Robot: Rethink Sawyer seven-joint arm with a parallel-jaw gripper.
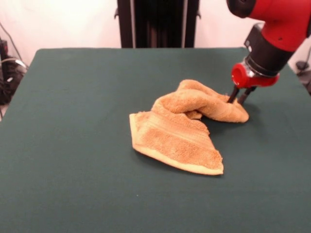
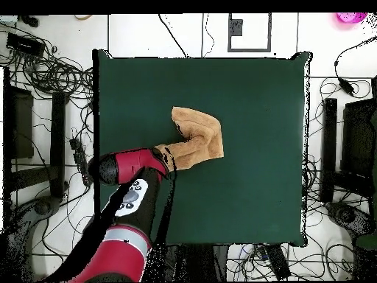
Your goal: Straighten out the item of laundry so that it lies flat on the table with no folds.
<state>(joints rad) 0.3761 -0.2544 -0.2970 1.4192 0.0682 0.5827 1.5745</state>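
The orange-tan towel (image 1: 180,131) lies crumpled near the middle of the dark green table (image 1: 73,145). Its near part lies flat, with a band stripe and a pale hem. Its far part is rolled into a thick ridge that runs toward the right. My gripper (image 1: 235,101) is down at the right end of that ridge, with its two dark fingers spread apart and straddling the towel's edge; their tips are hidden behind the cloth. In the overhead view the towel (image 2: 195,140) forms an L shape, and the gripper (image 2: 163,157) sits at its lower left end.
The black pedestal (image 1: 158,23) stands at the table's far side. The red arm (image 2: 125,221) reaches over the table's (image 2: 250,184) lower left part. Cables and dark equipment (image 2: 44,74) lie on the floor around the table.
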